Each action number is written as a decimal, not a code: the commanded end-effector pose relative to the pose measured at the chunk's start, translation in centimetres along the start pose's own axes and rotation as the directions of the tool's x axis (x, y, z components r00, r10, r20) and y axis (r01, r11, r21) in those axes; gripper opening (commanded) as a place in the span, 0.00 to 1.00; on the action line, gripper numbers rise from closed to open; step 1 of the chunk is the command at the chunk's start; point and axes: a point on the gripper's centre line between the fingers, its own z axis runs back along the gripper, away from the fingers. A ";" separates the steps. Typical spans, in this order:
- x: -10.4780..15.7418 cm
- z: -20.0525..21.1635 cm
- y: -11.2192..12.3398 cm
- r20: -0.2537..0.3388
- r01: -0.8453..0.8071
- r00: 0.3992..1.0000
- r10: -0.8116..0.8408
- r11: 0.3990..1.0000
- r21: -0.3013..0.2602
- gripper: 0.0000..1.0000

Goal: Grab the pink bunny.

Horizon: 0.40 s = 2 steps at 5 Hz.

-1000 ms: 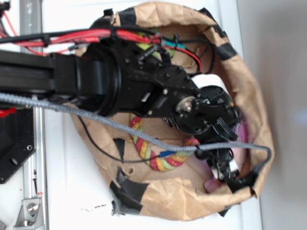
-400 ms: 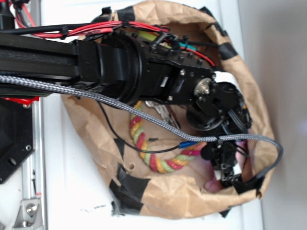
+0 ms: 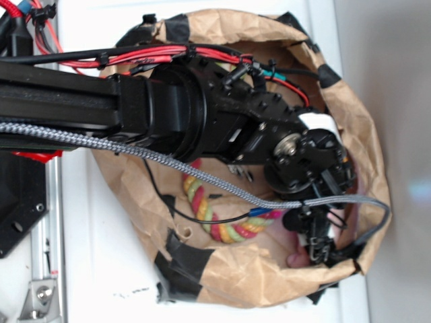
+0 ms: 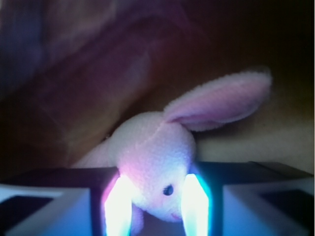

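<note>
The pink bunny (image 4: 157, 152) fills the wrist view, head toward the camera, with one long ear stretched up to the right. My gripper (image 4: 157, 206) is shut on the pink bunny, a lit finger (image 4: 118, 206) pressed against each side of its head. In the exterior view the gripper (image 3: 320, 245) reaches down into the lower right of the brown paper bag (image 3: 222, 276). Only a small pink piece of the bunny (image 3: 296, 258) shows there beside the fingers; the rest is hidden by the arm.
A red, yellow and green rope ring (image 3: 202, 208) lies in the bag left of the gripper. A bit of metal keys (image 3: 241, 173) shows under the arm. The bag's taped wall rises close around the gripper. A grey braided cable (image 3: 202, 178) hangs across the bag.
The arm has stretched further right and down into the bag. The gripper has sunk a little toward the bag's lower right wall and now sits around the bunny.
</note>
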 end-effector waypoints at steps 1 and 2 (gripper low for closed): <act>-0.4 4.2 3.4 0.045 -0.008 0.999 0.005 0.997 0.077 0.00; -1.7 7.9 5.7 0.077 -0.041 0.996 0.033 0.994 0.099 0.00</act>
